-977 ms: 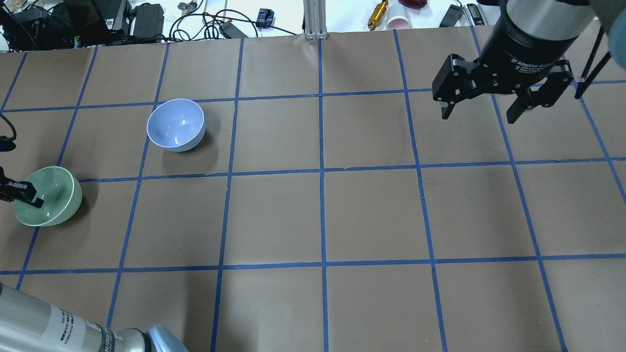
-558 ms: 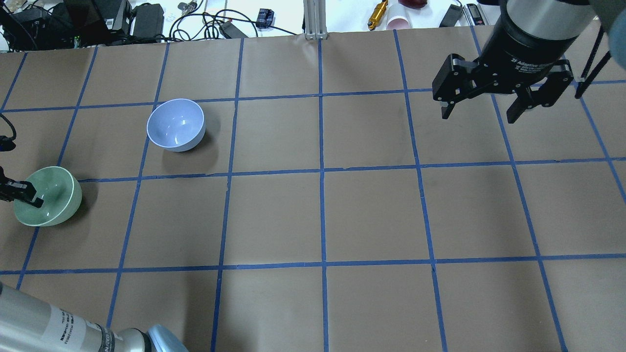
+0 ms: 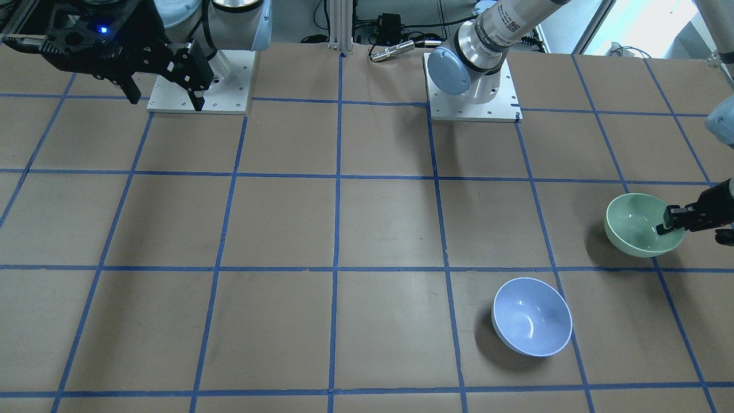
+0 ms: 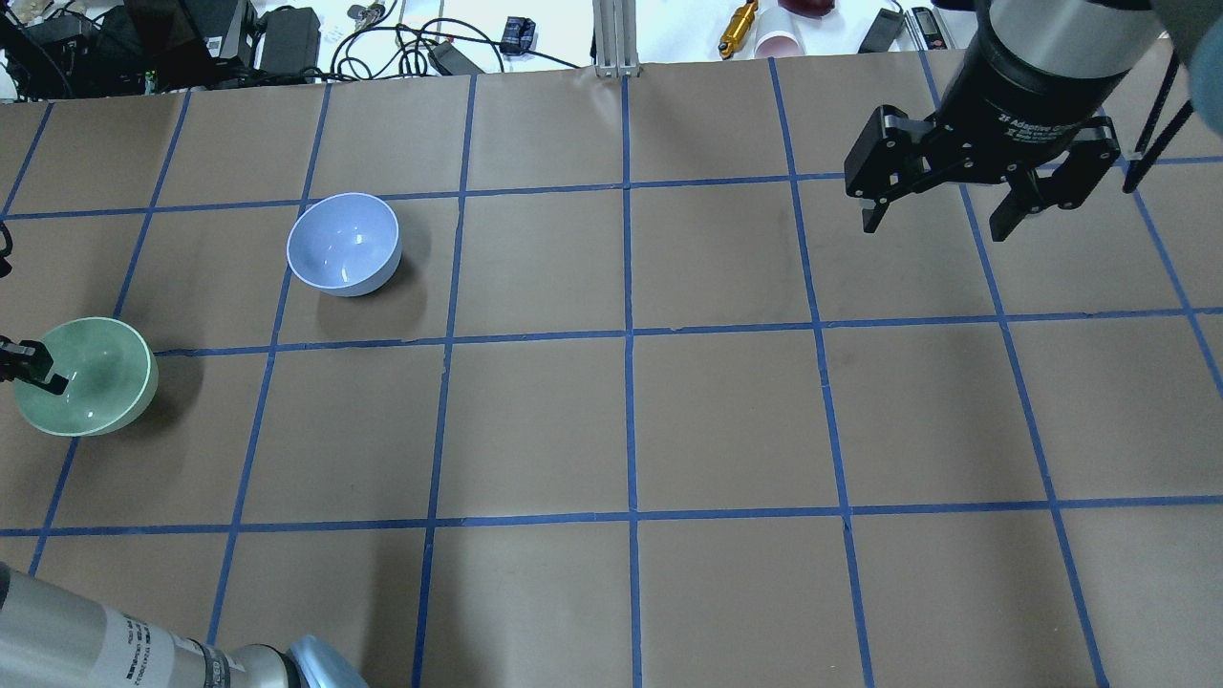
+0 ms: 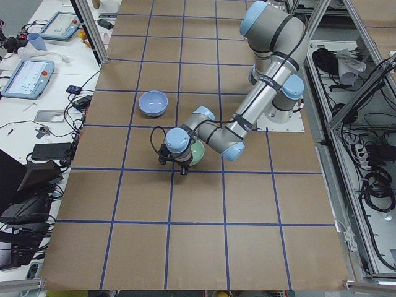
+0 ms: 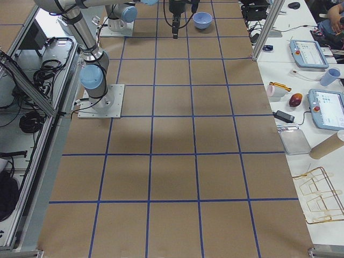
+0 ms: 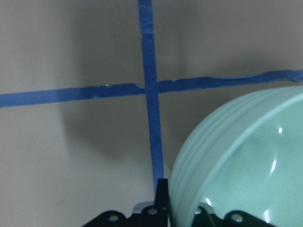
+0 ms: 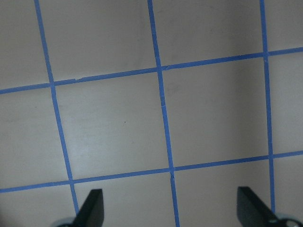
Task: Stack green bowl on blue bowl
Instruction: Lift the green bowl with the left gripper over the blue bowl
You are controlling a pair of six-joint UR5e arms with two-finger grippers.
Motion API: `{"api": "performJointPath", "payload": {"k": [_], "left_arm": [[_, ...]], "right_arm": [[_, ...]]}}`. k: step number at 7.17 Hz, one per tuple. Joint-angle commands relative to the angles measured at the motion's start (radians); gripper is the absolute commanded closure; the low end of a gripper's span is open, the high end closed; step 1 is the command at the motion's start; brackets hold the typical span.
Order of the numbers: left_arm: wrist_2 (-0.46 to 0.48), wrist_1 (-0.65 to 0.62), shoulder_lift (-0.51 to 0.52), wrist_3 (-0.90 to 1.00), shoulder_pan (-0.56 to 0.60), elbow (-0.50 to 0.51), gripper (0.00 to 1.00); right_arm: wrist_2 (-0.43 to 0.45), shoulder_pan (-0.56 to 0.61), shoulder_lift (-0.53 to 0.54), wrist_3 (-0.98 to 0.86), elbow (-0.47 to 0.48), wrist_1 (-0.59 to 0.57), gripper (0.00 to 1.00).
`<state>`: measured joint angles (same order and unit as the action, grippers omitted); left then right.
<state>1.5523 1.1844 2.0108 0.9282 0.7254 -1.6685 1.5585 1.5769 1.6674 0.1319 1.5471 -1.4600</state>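
Well in from table (image 4: 726, 420) edges: green bowl (image 4: 96, 387); blue bowl (image 4: 342, 244) well apart, open grid btwn. Low left gripper (image 4: 40, 378) pinches green bowl's rim. The right gripper (image 4: 941, 227) hangs high, fingers spread wide.

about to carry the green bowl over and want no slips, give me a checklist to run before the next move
1. Grip: left hand shut on the green bowl at its rim, one finger inside and one outside: ok.
2. Lift: green bowl clear of the table: cannot tell.
3. Target: blue bowl upright and empty: ok.
4. Alignment: green bowl above blue bowl: not ok, they are apart.
5. Other arm: right hand open and away from both bowls: ok.
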Motion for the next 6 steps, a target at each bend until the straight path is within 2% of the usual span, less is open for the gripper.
{"api": "performJointPath", "payload": {"k": [1,3,6], "left_arm": [[-0.015,0.084,-0.081,-0.015,0.017,0.004,1.0],[-0.069,0.148,-0.128,-0.106,0.119,0.042,1.0],[-0.107,0.335,-0.158,-0.456,0.369,0.165,1.0]], "right_arm": [[0.0,0.0,0.0,0.0,-0.001,0.0,0.0],[0.0,0.0,0.0,0.0,0.001,0.0,0.0],[0.0,0.0,0.0,0.0,-0.001,0.0,0.0]]}}
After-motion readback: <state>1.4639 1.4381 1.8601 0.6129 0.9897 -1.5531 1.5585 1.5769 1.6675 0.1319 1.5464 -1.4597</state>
